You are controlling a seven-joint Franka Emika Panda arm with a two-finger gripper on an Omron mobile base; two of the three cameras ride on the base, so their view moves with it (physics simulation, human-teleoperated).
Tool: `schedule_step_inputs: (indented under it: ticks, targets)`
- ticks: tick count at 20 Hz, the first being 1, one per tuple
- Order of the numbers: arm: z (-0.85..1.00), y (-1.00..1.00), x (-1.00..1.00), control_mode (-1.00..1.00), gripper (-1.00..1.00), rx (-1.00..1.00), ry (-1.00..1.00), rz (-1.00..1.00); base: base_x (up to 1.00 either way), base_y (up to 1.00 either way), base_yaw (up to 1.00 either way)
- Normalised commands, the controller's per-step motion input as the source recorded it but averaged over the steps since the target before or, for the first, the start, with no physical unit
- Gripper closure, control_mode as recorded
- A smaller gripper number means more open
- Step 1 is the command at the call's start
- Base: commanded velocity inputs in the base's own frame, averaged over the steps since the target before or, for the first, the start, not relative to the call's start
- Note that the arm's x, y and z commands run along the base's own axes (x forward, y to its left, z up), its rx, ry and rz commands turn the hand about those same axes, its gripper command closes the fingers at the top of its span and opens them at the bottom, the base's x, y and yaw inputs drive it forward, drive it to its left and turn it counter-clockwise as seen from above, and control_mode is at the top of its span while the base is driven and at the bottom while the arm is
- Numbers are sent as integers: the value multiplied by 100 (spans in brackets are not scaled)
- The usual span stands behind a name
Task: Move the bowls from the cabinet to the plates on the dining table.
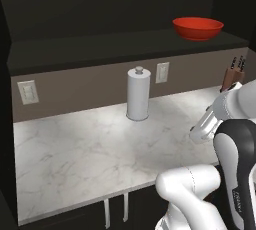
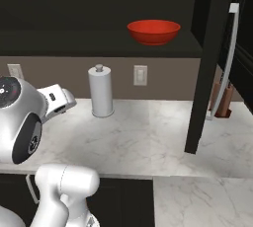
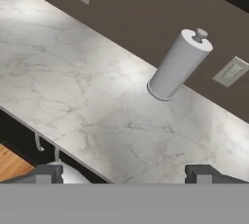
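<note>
The red bowl (image 1: 198, 27) sits on the shelf of the dark cabinet (image 2: 213, 53), whose door stands swung out with its silver handle (image 2: 228, 58) showing. Below it a paper-towel roll (image 1: 138, 94) stands upright on the marble table (image 1: 90, 159), near the back wall with its outlets (image 1: 162, 72). A knife block (image 1: 233, 76) stands further right. The tool (image 3: 124, 173) hovers over the table with its fingers (image 3: 46, 173) spread wide apart, holding nothing, well below the bowl.
</note>
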Motion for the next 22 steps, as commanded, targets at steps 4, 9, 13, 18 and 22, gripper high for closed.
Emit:
schedule_step_inputs:
  ticks: [4, 9, 13, 18, 22]
  targets:
    - [2, -1, 0, -100, -100, 0, 0, 0, 0, 0, 0]
    - [27, -2, -23, -100, -100, 5, -10, -5, 0, 0, 0]
    - [37, -2, -25, -100, -100, 8, -17, -8, 0, 0, 0]
    - [25, -2, 0, -100, -100, 10, -7, -13, 0, 0, 0]
    - [11, -3, -4, -100, -100, 2, 0, -26, 0, 0, 0]
